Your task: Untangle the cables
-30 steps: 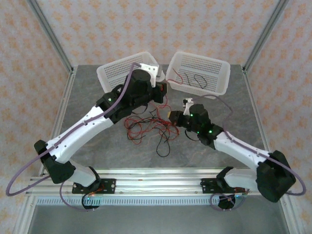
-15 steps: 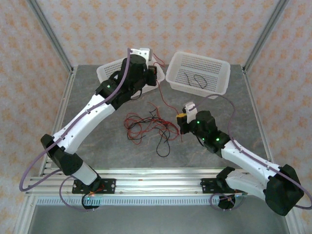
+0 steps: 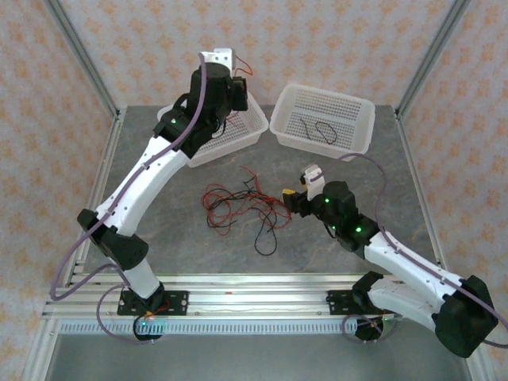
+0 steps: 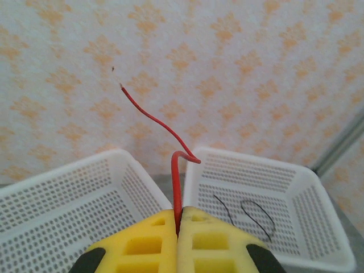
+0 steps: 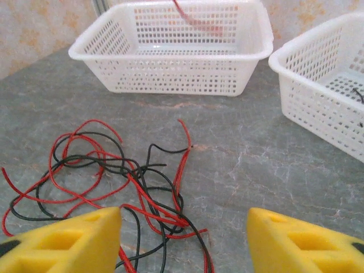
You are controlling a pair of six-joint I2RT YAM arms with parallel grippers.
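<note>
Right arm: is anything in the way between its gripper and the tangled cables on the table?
Nothing visible. The right gripper hangs open above the edge of the tangled cables, whose nearest strands run under its open jaws. The white baskets stand well beyond the pile.

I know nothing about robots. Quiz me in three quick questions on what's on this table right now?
1. True or false: the left gripper is shut on a red cable.
2. What lies in the basket on the right of the top view? A) a black cable B) a blue rope C) a yellow block
3. Fill in: the right gripper, fingers apart, hovers over a ___ of red and black cables on the table.

Key: 1 true; 2 A; 3 tangle.
</note>
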